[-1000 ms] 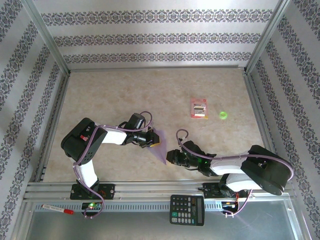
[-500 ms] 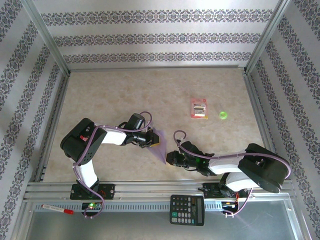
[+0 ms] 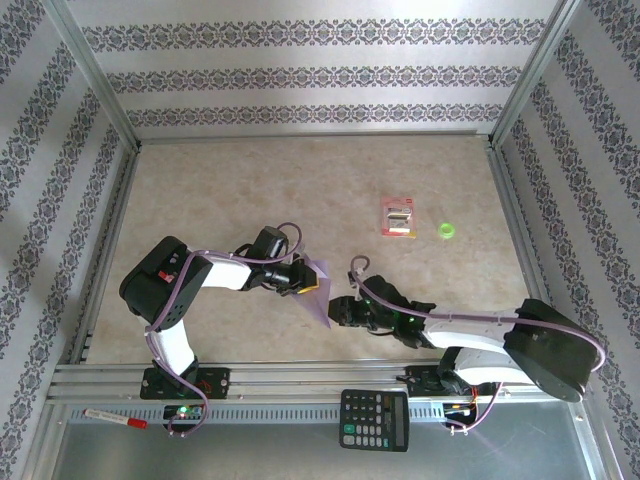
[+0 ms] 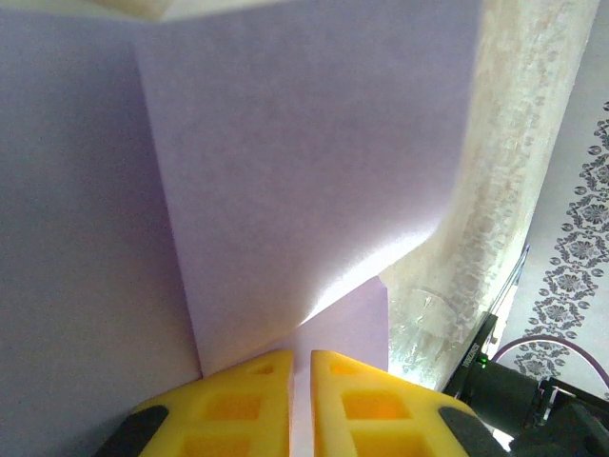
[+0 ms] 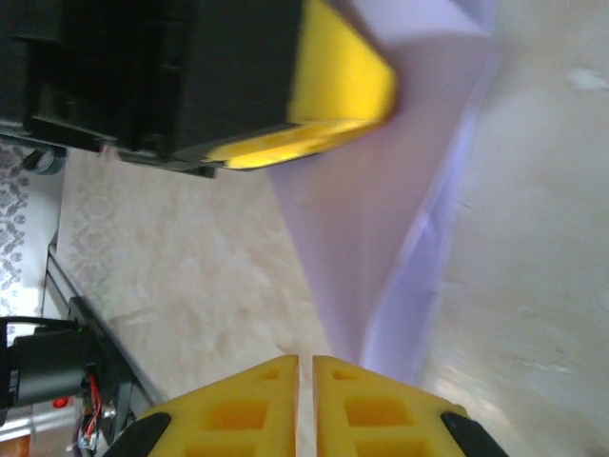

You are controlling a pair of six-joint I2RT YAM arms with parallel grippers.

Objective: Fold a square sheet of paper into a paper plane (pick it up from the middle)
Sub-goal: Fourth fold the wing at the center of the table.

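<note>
The square sheet of paper [image 4: 285, 143] runs off top and left; packet [image 3: 399, 216] print too small.

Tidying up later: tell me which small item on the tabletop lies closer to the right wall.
The green ring; the rectangular red-and-white packet sits just to its left, farther from that side.

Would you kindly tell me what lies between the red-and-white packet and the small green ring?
Nothing: the top view shows a bare stretch of tabletop between the red-and-white packet and the green ring.
</note>
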